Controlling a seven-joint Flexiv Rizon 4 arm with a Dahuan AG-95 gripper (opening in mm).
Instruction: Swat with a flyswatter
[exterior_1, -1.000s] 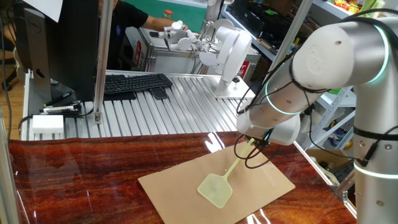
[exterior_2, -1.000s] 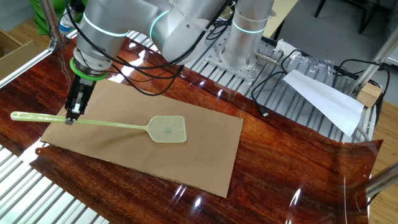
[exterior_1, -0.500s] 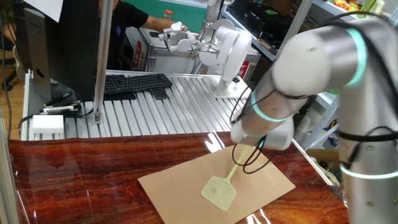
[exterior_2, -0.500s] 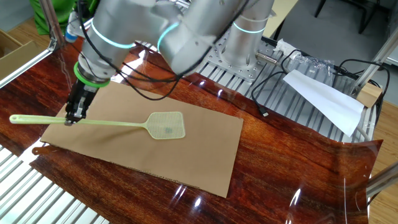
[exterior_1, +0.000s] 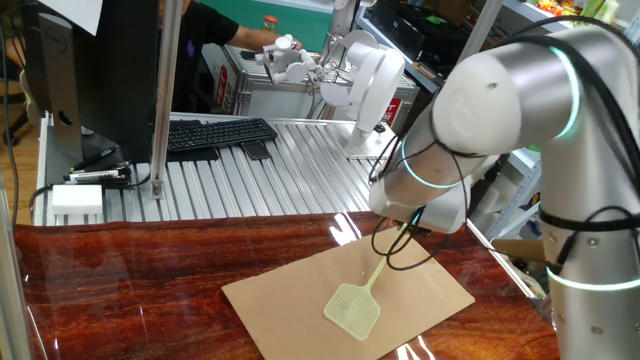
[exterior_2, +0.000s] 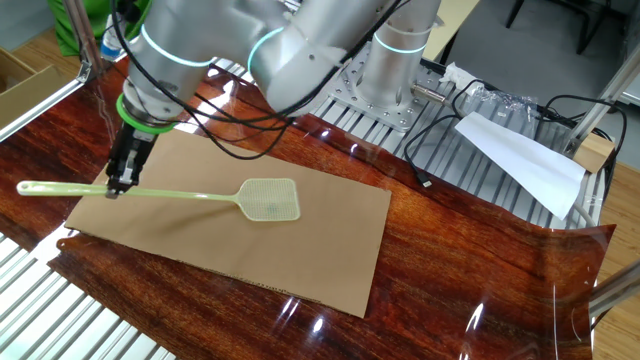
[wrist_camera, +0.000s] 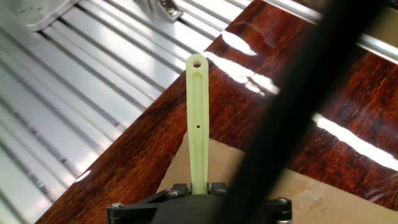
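The pale yellow-green flyswatter (exterior_2: 200, 195) lies low over a tan cardboard sheet (exterior_2: 320, 240). Its mesh head (exterior_2: 271, 200) is held just above the sheet, near its middle, also seen in one fixed view (exterior_1: 352, 310). My gripper (exterior_2: 118, 183) is shut on the thin handle, well back from the head. The handle's free end (exterior_2: 30, 187) sticks out past the sheet's edge. In the hand view the handle (wrist_camera: 198, 124) runs straight up from between the jaws (wrist_camera: 199, 186), ending in a small hanging hole. A dark cable crosses that view.
The cardboard sheet (exterior_1: 300, 300) lies on a glossy red-brown wood tabletop (exterior_2: 450, 250). Ribbed metal surface (exterior_1: 260, 175) lies behind, with a keyboard (exterior_1: 215, 133) and a monitor. Cables and a white folded paper (exterior_2: 520, 160) lie at the right.
The swatter head has shifted slightly over the sheet and the arm's elbow has swung; the gripper stays shut on the handle in about the same place.
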